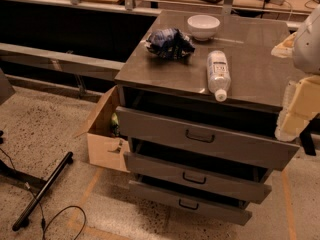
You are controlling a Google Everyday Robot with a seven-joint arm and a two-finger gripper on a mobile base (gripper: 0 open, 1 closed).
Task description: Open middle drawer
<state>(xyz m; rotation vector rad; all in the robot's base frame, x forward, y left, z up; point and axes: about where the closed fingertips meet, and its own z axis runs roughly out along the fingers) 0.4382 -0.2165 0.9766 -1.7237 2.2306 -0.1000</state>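
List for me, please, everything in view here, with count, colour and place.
cabinet: one, grey, centre
top drawer: one, grey, partly out
middle drawer: one, grey, black handle, partly out
lowest drawer: one, grey, partly out
bowl: one, white, cabinet top, back
bag: one, blue, crumpled, cabinet top, left
bottle: one, clear, lying near cabinet top's front edge
cardboard box: one, brown, floor left of cabinet
bar: one, black, floor, far left
gripper: one, cream, right edge beside top drawer
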